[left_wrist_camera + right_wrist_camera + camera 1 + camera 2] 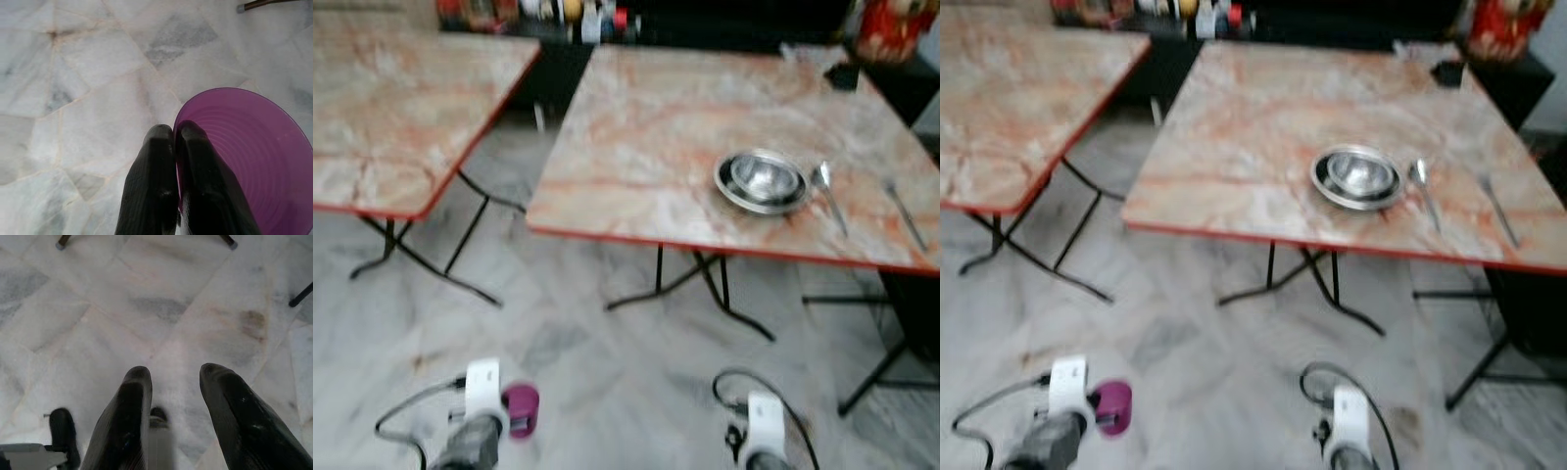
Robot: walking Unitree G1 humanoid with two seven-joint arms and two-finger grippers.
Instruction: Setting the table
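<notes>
- Left gripper (173,134) held low over the marble floor (88,98), fingers pinched together on the rim of a purple cup (244,156) — one finger inside the wall, the other outside.
- Cup seen in the left eye view as a purple shape (521,409) just beside the left wrist, on the side toward the right arm.
- Right gripper (175,374) also low over the floor, fingers spread apart with bare tiles between them; nothing held.
- Ahead of both grippers and above their level, a folding table (646,147) with a marbled pink top, red edge and black crossed legs.
- On that table, ahead of the right gripper: a steel bowl (766,177) nested in a steel plate (729,186).
- Just beside the plate, on the side away from the left gripper, a spoon (827,191); farther out the same way, near the table edge, a fork (906,213) — apart from the spoon.
- Small dark object (844,74) at the table's far corner, too blurred to tell what.
- Second table (401,98) of the same kind ahead of the left gripper and off to its outer side, apart from the first.
- Row of blurred jars or bottles (538,14) on a dark shelf beyond both tables.
</notes>
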